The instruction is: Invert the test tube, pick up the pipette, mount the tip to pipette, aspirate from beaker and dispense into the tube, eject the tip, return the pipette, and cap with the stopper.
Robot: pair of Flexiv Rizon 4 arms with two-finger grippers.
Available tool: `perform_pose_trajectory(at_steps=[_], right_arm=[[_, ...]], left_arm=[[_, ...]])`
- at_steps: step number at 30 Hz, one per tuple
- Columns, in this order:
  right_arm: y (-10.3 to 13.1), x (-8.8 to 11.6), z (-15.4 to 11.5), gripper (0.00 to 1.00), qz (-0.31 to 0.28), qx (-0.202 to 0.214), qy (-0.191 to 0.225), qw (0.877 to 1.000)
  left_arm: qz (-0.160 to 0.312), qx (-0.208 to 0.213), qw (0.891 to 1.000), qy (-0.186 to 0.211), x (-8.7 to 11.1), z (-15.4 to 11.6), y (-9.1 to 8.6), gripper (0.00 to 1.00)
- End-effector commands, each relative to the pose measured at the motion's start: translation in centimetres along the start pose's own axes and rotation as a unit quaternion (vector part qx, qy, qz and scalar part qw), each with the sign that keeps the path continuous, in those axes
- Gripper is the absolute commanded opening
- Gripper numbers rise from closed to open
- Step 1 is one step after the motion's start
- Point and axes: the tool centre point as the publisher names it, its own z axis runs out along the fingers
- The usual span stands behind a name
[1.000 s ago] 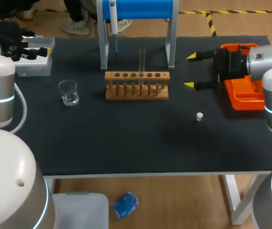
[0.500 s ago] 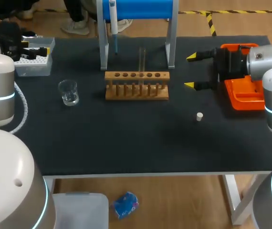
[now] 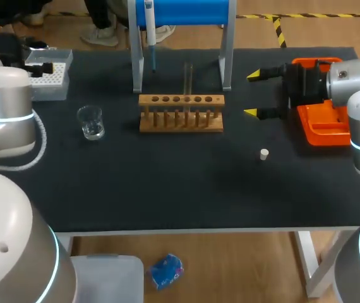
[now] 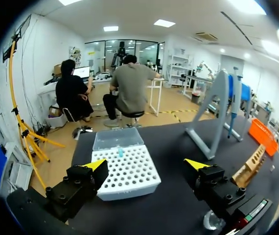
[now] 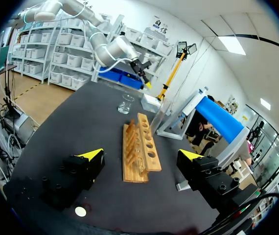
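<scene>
A: Starting at the left. Anything in the left gripper (image 4: 146, 165)?

B: Nothing. Hangs over the table's far left corner with fingers spread wide, closed on nothing, just short of the white tip box (image 4: 125, 171). Can make out the box's clear lid (image 4: 117, 138) folded back on its far side.

A: And next along?

B: Comes to the beaker (image 3: 91, 122), standing alone on the black table (image 3: 167, 196), nearer than the tip box and left of the wooden rack (image 3: 180, 112). Touches neither.

A: Seen the pipette (image 3: 149, 28)?

B: Yes. Hangs on the blue-topped stand (image 3: 183, 11) behind the rack, close by the stand's left leg, nose pointing down, with no gripper near it.

A: And the test tube (image 3: 187, 77)?

B: Stands upright in one of the rack's middle holes. Cannot tell which end is up.

A: Further right?

B: Find the small white stopper (image 3: 264, 154) lying on the table, nearer than the rack's right end and apart from it. From the right wrist, shows up low beside one finger, touching nothing.

A: Then the right gripper (image 3: 252, 93)?

B: Sits level, right of the rack, fingers aimed at it and set wide apart — gripping nothing. Has the orange tray (image 3: 322, 126) just behind it at the table's right edge.
</scene>
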Motion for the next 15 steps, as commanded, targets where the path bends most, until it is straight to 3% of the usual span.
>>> perform_pose_trajectory(at_steps=[1, 15], right_arm=[[0.0, 0.1, 0.0, 1.0, 0.0, 0.0, -0.001, 1.0], [0.0, 0.1, 0.0, 1.0, 0.0, 0.0, -0.001, 1.0]], left_arm=[[-0.002, 0.001, 1.0, -0.015, -0.1, 3.4, -0.1, 1.0], [-0.011, -0.025, 0.999, -0.036, -2.7, 6.4, 0.4, 1.0]])
